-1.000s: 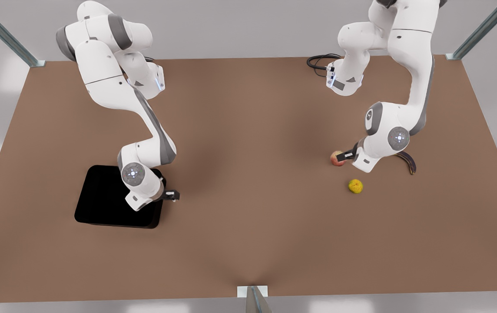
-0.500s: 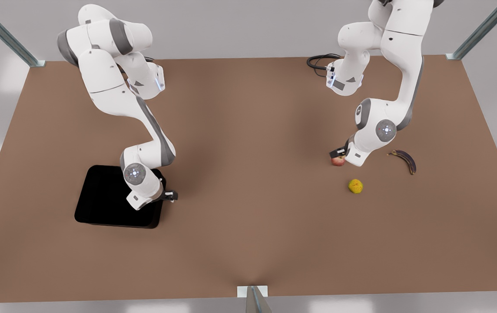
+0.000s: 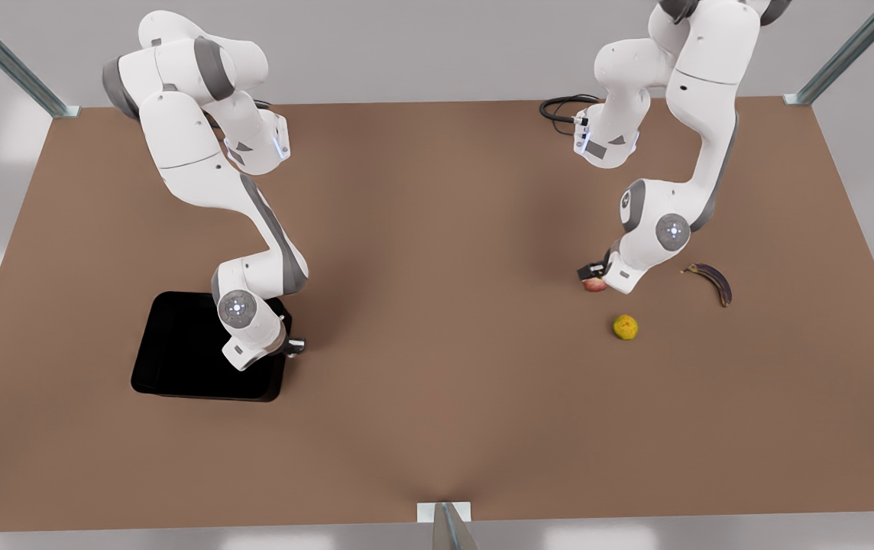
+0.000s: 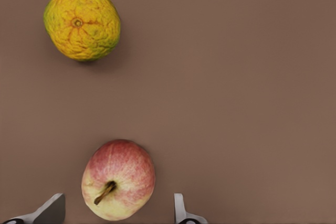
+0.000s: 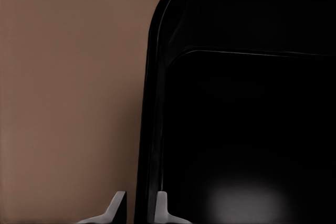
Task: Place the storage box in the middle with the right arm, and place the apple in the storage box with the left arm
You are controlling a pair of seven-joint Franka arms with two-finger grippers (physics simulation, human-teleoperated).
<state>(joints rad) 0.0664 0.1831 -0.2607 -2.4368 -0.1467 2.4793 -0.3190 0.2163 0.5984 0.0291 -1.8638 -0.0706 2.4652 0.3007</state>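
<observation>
Since a second ago, the left hand (image 4: 115,214) had swung in over the apple (image 3: 594,284), fingers spread wide either side of it but not touching. That apple sat on the bench (image 3: 437,305), near the bumpy yellow fruit (image 3: 625,327). Way off from the apple, the right hand (image 5: 137,209) straddled the storage box (image 3: 185,359) wall, fingers close either side; can't tell if they're gripping.

storage box (image 3: 177,351) front view's left, apple (image 3: 593,284) right
</observation>
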